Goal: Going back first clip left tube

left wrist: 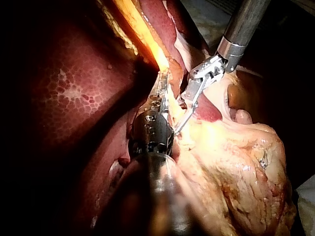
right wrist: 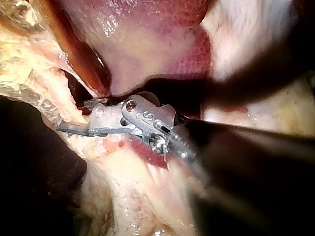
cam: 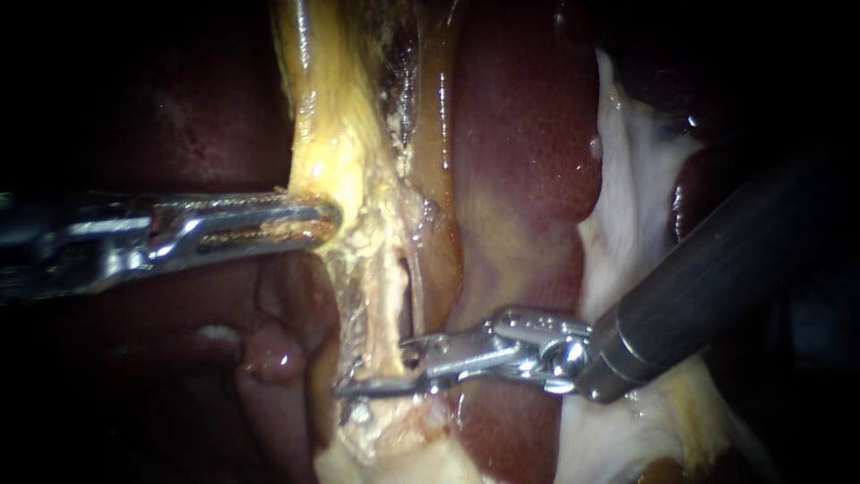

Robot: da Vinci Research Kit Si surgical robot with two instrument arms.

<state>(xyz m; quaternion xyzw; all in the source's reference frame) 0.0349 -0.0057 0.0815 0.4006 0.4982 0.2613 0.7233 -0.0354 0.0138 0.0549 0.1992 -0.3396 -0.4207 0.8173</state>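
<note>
Inspector: State of the left instrument (cam: pixel 331 220)?
Examiner: Jaws were closed on the yellow fatty tissue (cam: pixel 331 134), beside the liver (cam: pixel 528 134).
Inspector: And the right instrument (cam: pixel 376 369)?
Examiner: Jaws stood apart. The left tube (cam: pixel 383 314) ran between them, low in the endoscope view, not clamped.

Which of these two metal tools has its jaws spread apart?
The right instrument, entering from the right: a gap shows between its jaws, which sit either side of the pale tube. The left instrument has its jaws clamped on yellow tissue.
</note>
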